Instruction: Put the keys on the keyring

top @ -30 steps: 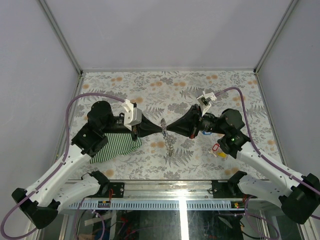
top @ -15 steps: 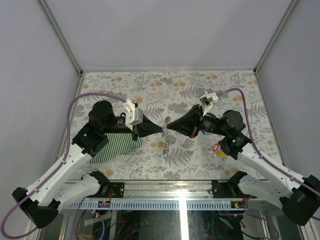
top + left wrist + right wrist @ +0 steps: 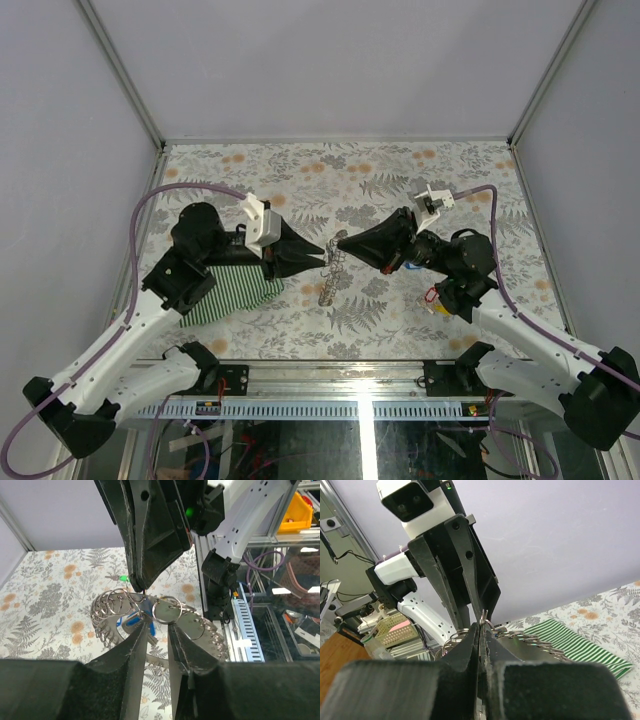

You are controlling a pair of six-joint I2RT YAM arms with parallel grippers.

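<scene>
Right gripper (image 3: 340,239): clenched on keyring (image 3: 330,278), which hangs below its tip.
Left gripper (image 3: 322,254): jaws parted, tips just beside the ring, gripping nothing.
Room: open table (image 3: 300,170) from the tips to the far edge; cloth (image 3: 232,288) under left arm.
Hidden: keys (image 3: 436,298) partly under right arm; ring's low end unclear.

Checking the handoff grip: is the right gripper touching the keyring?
Touching. Right wrist view: the right gripper is shut on a wire loop of the keyring, which sticks out just above its fingertips.
</scene>
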